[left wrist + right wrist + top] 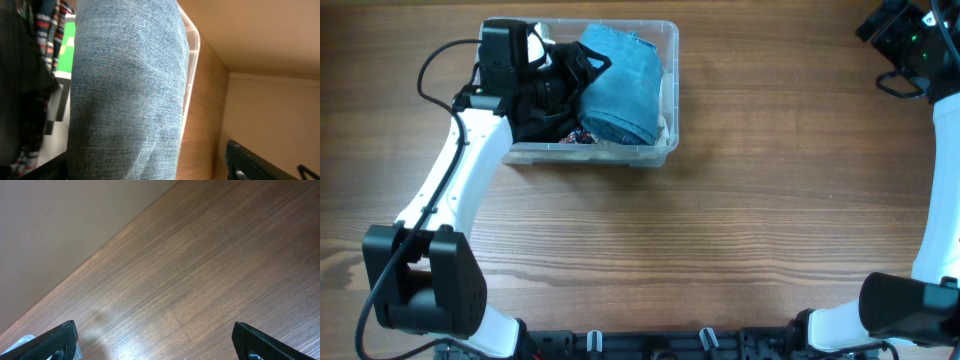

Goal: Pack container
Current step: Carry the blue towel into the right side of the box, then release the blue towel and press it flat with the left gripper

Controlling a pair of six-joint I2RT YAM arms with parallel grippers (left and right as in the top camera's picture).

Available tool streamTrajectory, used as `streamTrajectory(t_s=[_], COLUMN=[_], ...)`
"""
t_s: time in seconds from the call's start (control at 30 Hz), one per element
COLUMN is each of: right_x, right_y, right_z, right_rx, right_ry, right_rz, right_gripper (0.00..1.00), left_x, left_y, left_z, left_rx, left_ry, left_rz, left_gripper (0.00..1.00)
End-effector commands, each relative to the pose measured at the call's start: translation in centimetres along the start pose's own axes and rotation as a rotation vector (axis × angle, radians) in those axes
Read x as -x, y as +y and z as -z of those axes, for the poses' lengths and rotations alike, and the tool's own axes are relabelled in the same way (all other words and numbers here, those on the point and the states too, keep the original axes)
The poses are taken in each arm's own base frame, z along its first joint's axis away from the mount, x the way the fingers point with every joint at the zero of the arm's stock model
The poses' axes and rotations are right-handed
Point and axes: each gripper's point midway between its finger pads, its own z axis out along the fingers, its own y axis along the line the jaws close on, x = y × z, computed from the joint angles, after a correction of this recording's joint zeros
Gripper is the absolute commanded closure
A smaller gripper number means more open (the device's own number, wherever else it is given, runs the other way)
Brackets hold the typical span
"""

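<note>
The clear plastic container [670, 92] stands at the back left of the wooden table. A folded blue denim garment [620, 88] lies in its right half, over dark and plaid clothes [565, 130]. My left gripper [582, 70] is above the container at the denim's left edge. In the left wrist view the denim [125, 90] fills the space between its wide-apart fingers, and the container's rim [193, 45] shows beside it. My right gripper [905, 30] is open and empty at the far right back corner, high above bare table [155, 347].
Plaid cloth [45, 30] and a green-and-white item [65, 47] lie left of the denim in the container. The table's back edge meets a beige wall [60, 225]. A dark cable [440, 60] loops off the left arm.
</note>
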Motion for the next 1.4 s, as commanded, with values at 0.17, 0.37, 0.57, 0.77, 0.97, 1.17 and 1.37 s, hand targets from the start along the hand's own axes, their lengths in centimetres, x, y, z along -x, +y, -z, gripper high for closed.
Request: streamTrajectory(t_s=[0.17,0.37,0.57,0.77,0.97,1.17,1.37], right_x=[0.1,0.1,0.1,0.1,0.1,0.1,0.1], right_y=[-0.2,-0.2,-0.2,-0.2,-0.2,-0.2,-0.2], right_z=[-0.2,-0.2,-0.2,-0.2,-0.2,-0.2,-0.2], right_rx=[-0.012,-0.012,-0.012,-0.012,-0.012,-0.012,-0.012], right_ry=[-0.004,-0.004,-0.004,-0.004,-0.004,-0.004,-0.004], right_rz=[-0.011,-0.011,-0.011,-0.011,-0.011,-0.011,-0.011], right_gripper=[0.00,0.00,0.00,0.00,0.00,0.00,0.00], left_x=[3.8,4.3,4.0,2.4,2.5,1.2,2.8], left_y=[4.2,3.0,-2.2,-3.2,4.1,10.6,3.0], left_z=[2.8,3.5,4.8,0.8,-7.0,-12.1,-6.4], left_rx=[0.315,0.310,0.291,0.409,0.533,0.620,0.540], left_ry=[-0.219,-0.248,-0.323,-0.372,-0.276,-0.183,-0.284], left_rz=[-0.241,-0.307,-0.501,-0.665,-0.645,-0.631,-0.692], left_gripper=[0.12,0.12,0.16,0.62,0.83,0.83,0.80])
